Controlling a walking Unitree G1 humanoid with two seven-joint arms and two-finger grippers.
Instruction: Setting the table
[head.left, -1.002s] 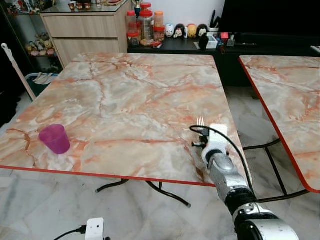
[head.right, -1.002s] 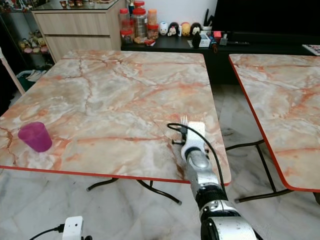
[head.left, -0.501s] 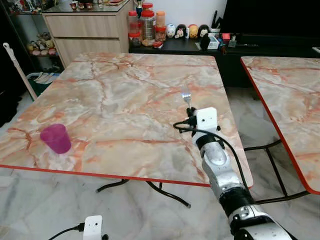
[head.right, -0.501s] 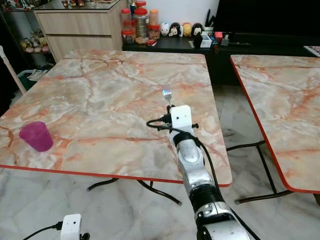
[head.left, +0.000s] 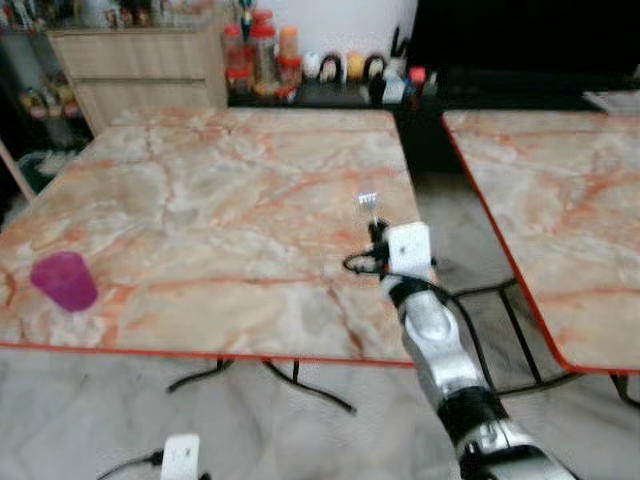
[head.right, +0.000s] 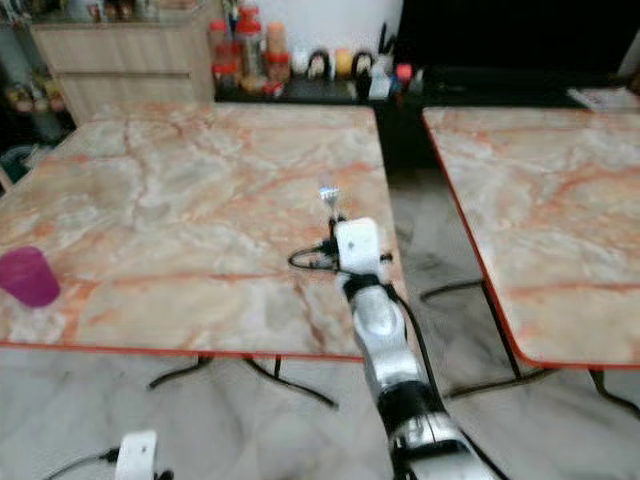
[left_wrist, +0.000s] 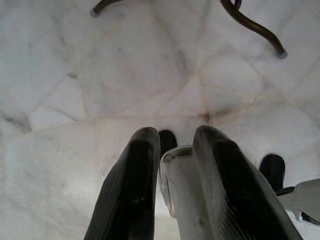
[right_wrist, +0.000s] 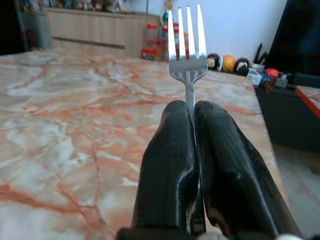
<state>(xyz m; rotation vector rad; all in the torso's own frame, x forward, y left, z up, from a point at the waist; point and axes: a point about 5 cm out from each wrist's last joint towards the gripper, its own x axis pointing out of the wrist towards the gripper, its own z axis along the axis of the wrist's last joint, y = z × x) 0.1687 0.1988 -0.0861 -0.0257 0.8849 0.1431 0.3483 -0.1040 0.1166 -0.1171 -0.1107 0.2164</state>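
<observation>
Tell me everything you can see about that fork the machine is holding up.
The fork looks like shiny silver metal, with four straight tines and a thin neck. Its handle is hidden between the two black fingers of the right gripper, whose jaws are shut on it. It is held about level, tines forward, over the near right part of the marbled table and touches nothing but the fingers.

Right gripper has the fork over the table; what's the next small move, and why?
Probably move the right gripper right, toward the other table: it is shut on the silver metal fork, whose tines point forward over bare tabletop near the right edge.
</observation>
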